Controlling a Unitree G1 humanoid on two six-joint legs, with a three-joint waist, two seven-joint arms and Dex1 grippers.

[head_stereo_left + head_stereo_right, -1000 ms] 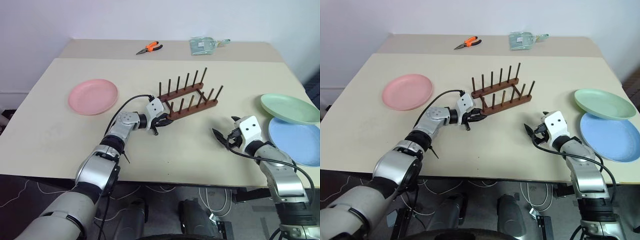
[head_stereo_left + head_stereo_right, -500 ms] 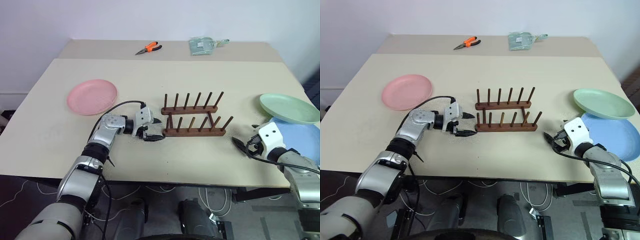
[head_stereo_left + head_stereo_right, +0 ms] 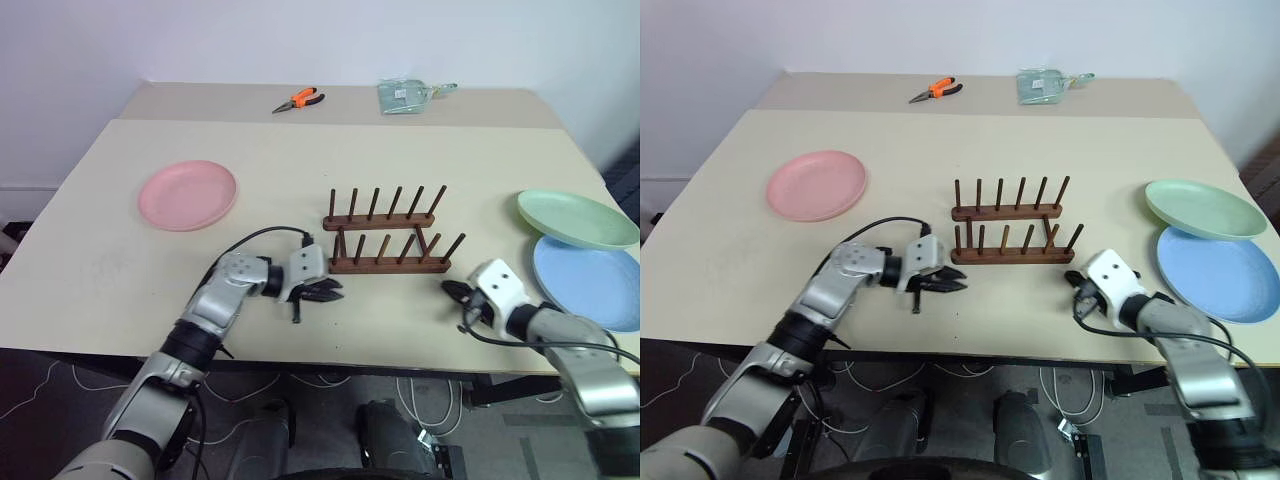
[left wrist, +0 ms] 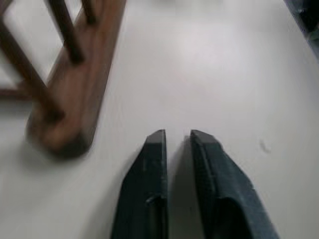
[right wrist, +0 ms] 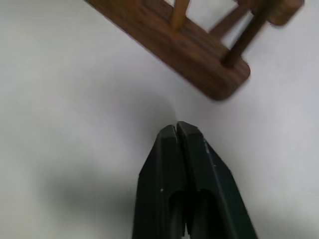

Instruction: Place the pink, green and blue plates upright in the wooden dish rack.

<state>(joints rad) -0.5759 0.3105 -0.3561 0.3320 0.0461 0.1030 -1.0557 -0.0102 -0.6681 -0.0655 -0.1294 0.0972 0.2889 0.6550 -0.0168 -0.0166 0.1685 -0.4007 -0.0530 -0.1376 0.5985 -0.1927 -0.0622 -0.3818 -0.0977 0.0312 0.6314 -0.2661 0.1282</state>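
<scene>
Between grippers (image 3: 330,291) (image 3: 452,291) — rack (image 3: 385,236), apart

both arms reach low and forward, left claw (image 3: 330,293) nearly closed, right claw (image 3: 452,290) pinched together, both empty.

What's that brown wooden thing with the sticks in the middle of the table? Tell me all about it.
It's a wooden dish rack: dark brown, with two parallel base rails joined by crosspieces, each carrying a row of thin upright pegs. It stands empty on the beige table, square to the front edge, with nothing touching it.
</scene>
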